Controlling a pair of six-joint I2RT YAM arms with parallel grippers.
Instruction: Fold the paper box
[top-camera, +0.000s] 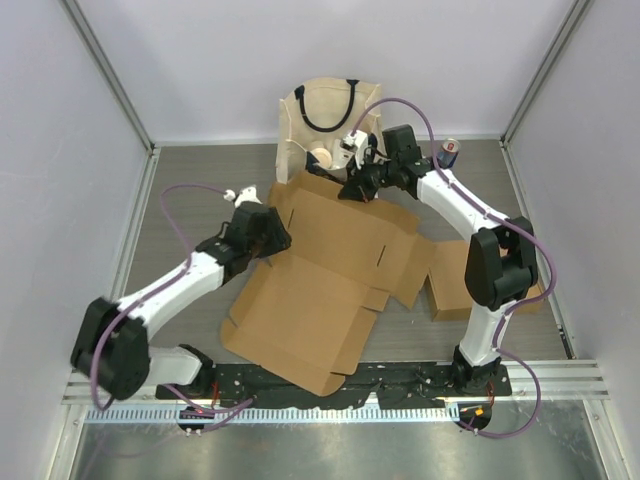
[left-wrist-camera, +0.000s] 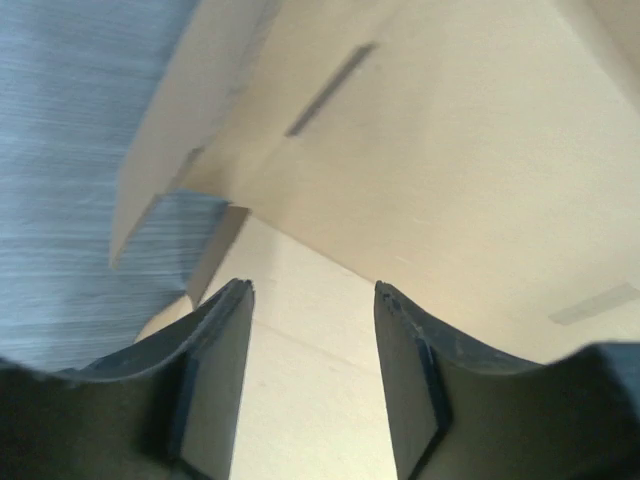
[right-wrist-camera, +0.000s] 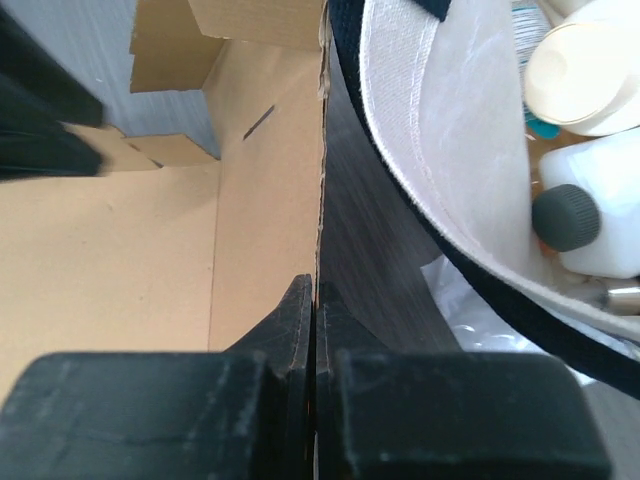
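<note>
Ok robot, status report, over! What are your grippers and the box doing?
Left gripper open, empty. Right gripper shut on far flap of the paper box. Box mostly unfolded. Tote bag close behind that flap.

The box (top-camera: 330, 270) lies on the surface (top-camera: 200, 180) between the left pincer (left-wrist-camera: 312, 300) and the right pincer (right-wrist-camera: 315, 292); a bag (top-camera: 320, 120) stands behind the right one, a can (top-camera: 450, 152) right of it.

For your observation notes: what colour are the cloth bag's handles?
Black; the bag's handles show best in the top external view.
</note>
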